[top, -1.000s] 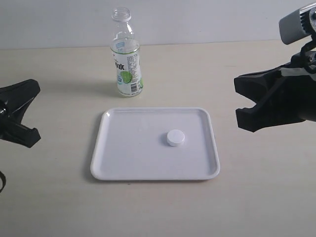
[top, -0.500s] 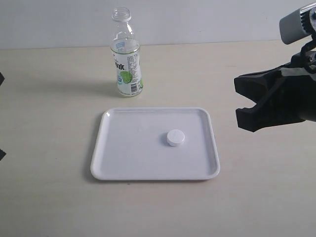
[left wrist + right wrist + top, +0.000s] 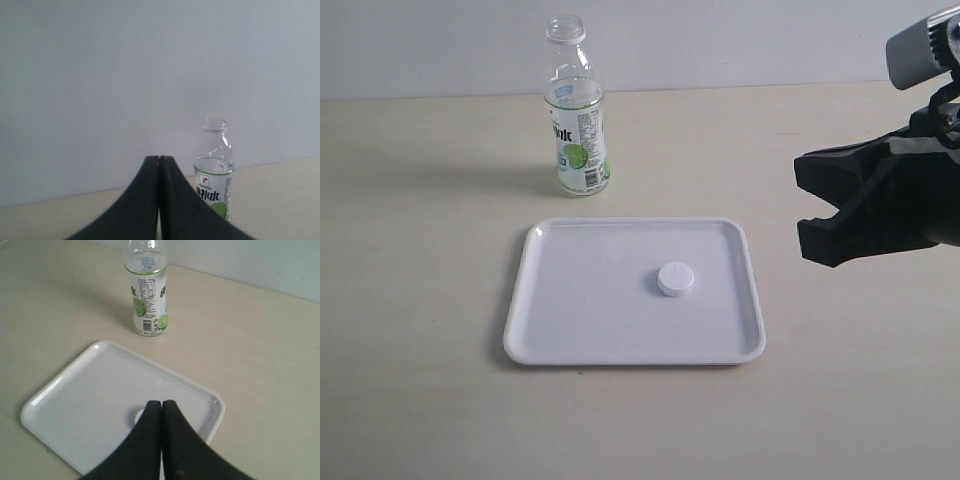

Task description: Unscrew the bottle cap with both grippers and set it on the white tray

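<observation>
The white bottle cap (image 3: pixel 675 279) lies flat on the white tray (image 3: pixel 580 310), right of its middle. The clear bottle (image 3: pixel 577 130) stands upright and capless on the table behind the tray. My right gripper (image 3: pixel 806 206) hovers to the right of the tray, above the table. In the right wrist view its fingers (image 3: pixel 161 405) are pressed together with nothing between them, and they hide most of the cap (image 3: pixel 139 416) on the tray (image 3: pixel 75 400). The left gripper (image 3: pixel 159 159) is shut and empty, out of the exterior view, with the bottle (image 3: pixel 214 175) beyond it.
A pale wooden tabletop (image 3: pixel 430 200) runs to a light grey wall (image 3: pixel 720 40) behind the bottle. The bottle (image 3: pixel 147 290) stands close to the tray's far edge.
The left gripper has drawn back off the left edge of the exterior view. The right gripper, bottle, cap and tray have not moved.
</observation>
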Controlling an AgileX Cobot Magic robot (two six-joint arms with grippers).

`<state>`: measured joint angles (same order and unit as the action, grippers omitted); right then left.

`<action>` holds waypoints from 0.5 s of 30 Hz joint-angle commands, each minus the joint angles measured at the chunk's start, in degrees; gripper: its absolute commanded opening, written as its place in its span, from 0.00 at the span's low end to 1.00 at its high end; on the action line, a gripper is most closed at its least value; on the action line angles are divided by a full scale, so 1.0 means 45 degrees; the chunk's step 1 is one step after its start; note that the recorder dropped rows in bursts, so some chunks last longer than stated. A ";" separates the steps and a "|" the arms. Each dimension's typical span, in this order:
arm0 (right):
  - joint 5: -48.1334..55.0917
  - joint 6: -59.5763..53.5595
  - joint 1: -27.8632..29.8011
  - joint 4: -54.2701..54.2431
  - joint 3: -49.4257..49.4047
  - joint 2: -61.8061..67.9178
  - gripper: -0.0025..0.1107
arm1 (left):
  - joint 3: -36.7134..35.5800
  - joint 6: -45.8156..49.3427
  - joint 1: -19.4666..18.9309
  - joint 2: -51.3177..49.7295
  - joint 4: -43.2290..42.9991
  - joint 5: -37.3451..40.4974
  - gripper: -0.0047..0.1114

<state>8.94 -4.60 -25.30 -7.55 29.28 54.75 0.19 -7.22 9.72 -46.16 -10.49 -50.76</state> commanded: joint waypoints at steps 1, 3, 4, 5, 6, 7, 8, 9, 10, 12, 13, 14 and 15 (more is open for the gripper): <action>-0.0150 0.0029 -0.0005 -0.0005 -0.0074 -0.0061 0.02 | -0.0043 -0.0099 0.0046 0.1176 0.0439 0.1262 0.04; -0.0150 0.0029 -0.0005 -0.0005 -0.0074 -0.0061 0.02 | -0.0043 -0.0099 0.0046 0.1850 0.0576 0.1953 0.04; -0.0150 0.0029 -0.0005 -0.0005 -0.0074 -0.0061 0.02 | -0.0043 -0.0099 0.0046 0.2206 0.0749 0.2296 0.04; -0.0150 0.0029 -0.0005 -0.0005 -0.0074 -0.0061 0.02 | -0.0043 -0.0099 0.0046 0.2569 0.0970 0.2624 0.04; -0.0150 0.0029 -0.0005 -0.0005 -0.0074 -0.0061 0.02 | -0.0043 -0.0012 0.0046 0.2857 0.1156 0.2990 0.04; -0.0150 0.0029 -0.0005 -0.0005 -0.0074 -0.0061 0.02 | -0.0043 0.0050 0.0046 0.3219 0.1286 0.3311 0.04; -0.0150 0.0029 -0.0005 -0.0005 -0.0074 -0.0061 0.02 | -0.0043 0.0092 0.0046 0.3559 0.1519 0.3455 0.04; -0.0150 0.0029 -0.0005 -0.0005 -0.0074 -0.0061 0.02 | -0.0043 0.0001 0.0046 0.3817 0.1742 0.3568 0.04; -0.0150 0.0029 -0.0005 -0.0005 -0.0074 -0.0061 0.02 | -0.0043 -0.0215 0.0046 0.4108 0.1770 0.3720 0.04; -0.0150 0.0029 -0.0005 -0.0005 -0.0074 -0.0061 0.02 | -0.0043 -0.0434 0.0046 0.4555 0.1746 0.4114 0.04; -0.0150 0.0029 -0.0005 -0.0005 -0.0074 -0.0061 0.02 | -0.0043 -0.0492 0.0046 0.4700 0.1720 0.4360 0.04; -0.0150 0.0029 -0.0005 -0.0005 -0.0074 -0.0061 0.02 | -0.0043 -0.0492 0.0046 0.4776 0.1720 0.4523 0.04; -0.0150 0.0029 -0.0005 -0.0005 -0.0074 -0.0061 0.02 | -0.0043 -0.0492 0.0046 0.4835 0.1720 0.4607 0.04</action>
<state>8.94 -4.48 -25.30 -7.55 29.28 54.75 0.19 -8.61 9.72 -25.67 -3.69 -32.40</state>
